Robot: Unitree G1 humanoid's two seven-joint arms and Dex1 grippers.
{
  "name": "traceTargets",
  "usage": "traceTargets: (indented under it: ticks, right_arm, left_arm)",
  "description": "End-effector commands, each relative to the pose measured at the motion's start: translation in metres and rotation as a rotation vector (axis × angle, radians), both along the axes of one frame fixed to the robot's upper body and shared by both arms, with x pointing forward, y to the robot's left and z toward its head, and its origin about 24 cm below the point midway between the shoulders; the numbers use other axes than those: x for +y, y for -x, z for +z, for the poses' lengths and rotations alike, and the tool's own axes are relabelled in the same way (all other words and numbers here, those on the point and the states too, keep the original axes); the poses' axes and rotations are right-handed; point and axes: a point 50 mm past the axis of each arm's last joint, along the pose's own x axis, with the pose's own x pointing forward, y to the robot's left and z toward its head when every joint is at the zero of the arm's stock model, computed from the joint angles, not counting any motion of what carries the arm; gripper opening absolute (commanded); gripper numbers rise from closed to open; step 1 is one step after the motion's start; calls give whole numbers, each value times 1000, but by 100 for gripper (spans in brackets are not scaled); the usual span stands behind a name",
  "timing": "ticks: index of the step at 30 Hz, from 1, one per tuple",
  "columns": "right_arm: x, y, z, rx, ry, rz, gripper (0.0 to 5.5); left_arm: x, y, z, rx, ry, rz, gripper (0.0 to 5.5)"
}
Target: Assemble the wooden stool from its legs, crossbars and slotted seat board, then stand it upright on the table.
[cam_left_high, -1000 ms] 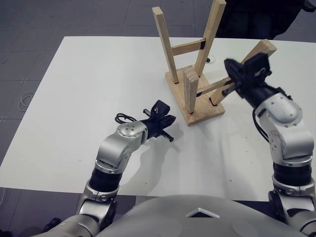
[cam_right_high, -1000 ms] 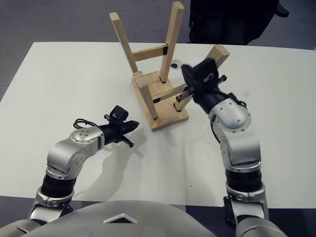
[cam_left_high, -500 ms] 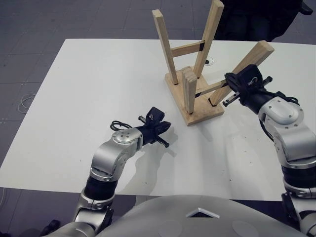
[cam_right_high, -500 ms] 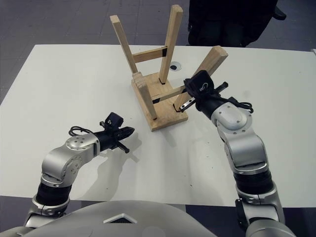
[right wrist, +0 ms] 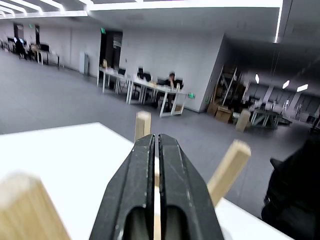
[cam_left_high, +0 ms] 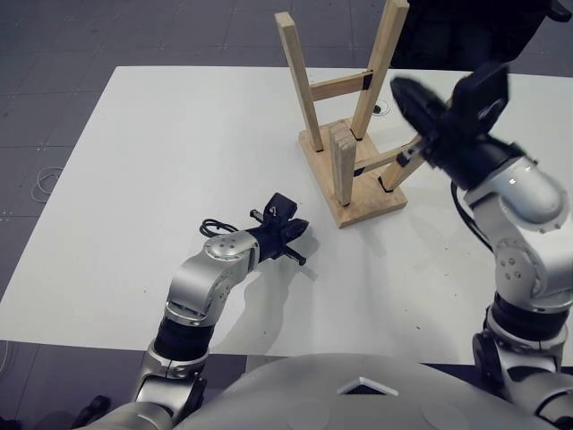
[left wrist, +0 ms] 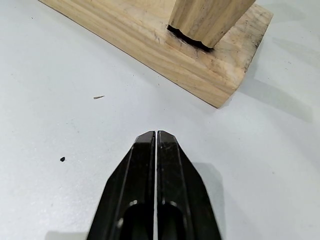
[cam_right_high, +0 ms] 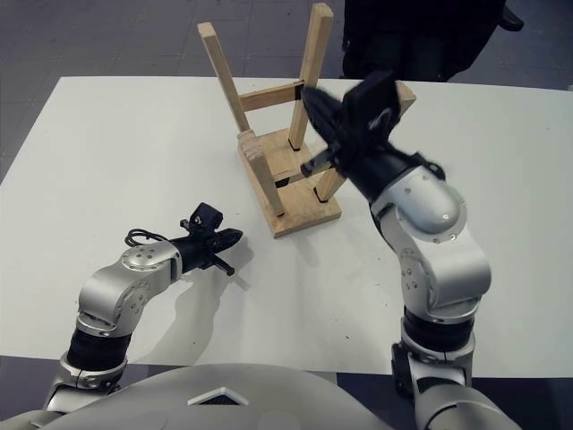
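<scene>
**Stool upside down on the table, both claws empty**

Stool sits inverted on the white table, toward the far side and a bit to the robot's right. Its seat board lies flat on the tabletop and the legs point up. The two far legs stand tall and are joined by a crossbar with a dark end. A nearer leg rises from the board's front part. The fourth leg, on the right side, leans outward rather than standing straight, and its upper length is partly hidden behind the right arm. A lower crossbar runs from the near leg toward that leaning one.

The left gripper is low over the table, close to the near corner of the seat board but not touching it. Its fingers are pressed flat together with nothing between them. In the left wrist view the tips aim at the board's edge, where a leg is seated in its slot.

The right gripper is raised above the stool's right side, near the tops of the legs. Its fingers are likewise pressed together and hold nothing. I cannot tell whether it brushes the leaning leg.

A small round grommet is set in the table just behind the stool.
</scene>
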Motion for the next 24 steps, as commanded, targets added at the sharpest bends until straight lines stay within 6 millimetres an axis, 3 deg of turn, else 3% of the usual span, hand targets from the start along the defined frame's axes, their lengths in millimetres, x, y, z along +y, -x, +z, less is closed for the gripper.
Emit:
traceTargets:
  ticks: [1, 5, 8, 10, 11, 17, 20, 24]
  right_arm:
    - [-25, -18, 36, -109, -13, -162, 12]
    - [-77, -38, 44, -108, 16, -430, 12]
    - [-106, -46, 47, -119, 40, -553, 12]
    - [-127, -53, 39, -87, 80, -617, 12]
    - [-136, -56, 25, -41, 130, -632, 12]
    - [-162, -58, -66, 195, 446, -540, 12]
    - [-160, -62, -82, 203, 510, -492, 12]
    - [-142, -66, -94, 190, 560, -404, 12]
  left_arm:
    - [3, -5, 3, -18, -19, 6, 10]
    - [5, -6, 5, -28, -23, 10, 10]
    - [7, -6, 9, -43, -24, 18, 10]
    - [9, -11, 17, -91, -26, 39, 10]
    - [11, -16, 26, -133, -30, 54, 10]
    - [-3, -31, 68, -295, -33, 35, 10]
    - [-11, -28, 73, -291, -32, 0, 10]
    - [-20, -25, 76, -307, -57, -31, 10]
